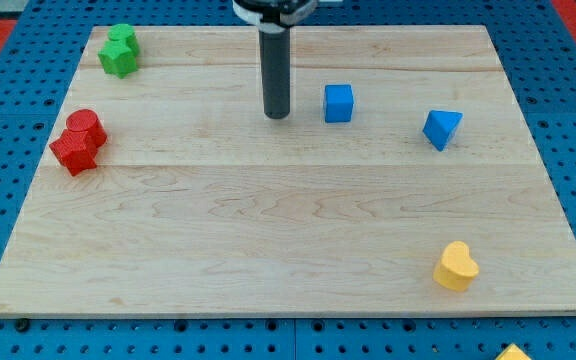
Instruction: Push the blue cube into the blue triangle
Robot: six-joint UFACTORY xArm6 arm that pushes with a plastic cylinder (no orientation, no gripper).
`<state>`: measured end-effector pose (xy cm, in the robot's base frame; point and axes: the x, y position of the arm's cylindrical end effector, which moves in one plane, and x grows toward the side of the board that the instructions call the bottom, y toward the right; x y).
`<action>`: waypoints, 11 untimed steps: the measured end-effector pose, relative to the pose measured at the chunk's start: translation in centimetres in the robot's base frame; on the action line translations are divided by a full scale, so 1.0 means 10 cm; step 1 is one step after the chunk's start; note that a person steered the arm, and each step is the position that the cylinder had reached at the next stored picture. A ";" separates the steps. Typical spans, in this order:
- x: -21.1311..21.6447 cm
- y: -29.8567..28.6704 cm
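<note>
The blue cube sits on the wooden board in the upper middle of the view. The blue triangle lies to its right and slightly lower, well apart from it. My tip is down on the board just left of the blue cube, with a gap of about one cube width between them. The dark rod rises from the tip to the view's top edge.
Two green blocks touch each other at the board's upper left. A red cylinder and a red star-like block touch at the left. A yellow heart lies at the lower right. The wooden board rests on blue pegboard.
</note>
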<state>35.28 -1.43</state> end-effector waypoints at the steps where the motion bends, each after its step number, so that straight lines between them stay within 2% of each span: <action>1: -0.02 0.72; 2: -0.14 0.74; 3: -0.63 0.79; 4: -0.57 1.15; 5: -0.51 1.12; 6: -0.13 1.09; 7: -0.22 1.04; 8: -0.11 0.44; 9: 0.21 0.57; 10: 0.23 1.13; 11: 0.26 1.32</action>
